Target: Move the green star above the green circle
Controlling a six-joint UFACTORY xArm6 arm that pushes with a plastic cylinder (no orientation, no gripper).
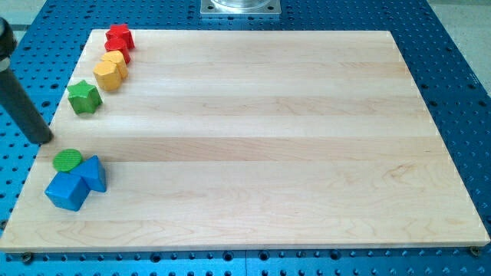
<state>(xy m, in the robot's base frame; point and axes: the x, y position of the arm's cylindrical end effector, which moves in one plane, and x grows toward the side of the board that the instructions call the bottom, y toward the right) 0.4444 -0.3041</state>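
just green star (84, 96) up-right of my tip (44, 140)

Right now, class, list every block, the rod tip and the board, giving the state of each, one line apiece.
green star: flat on board, standing alone
green circle: flat, touching the blue blocks
blue blocks: two, pressed together
yellow blocks: two, packed in a row
red blocks: stacked close near the board's top-left corner
my tip: at left edge, between star and circle, touching neither
board: level
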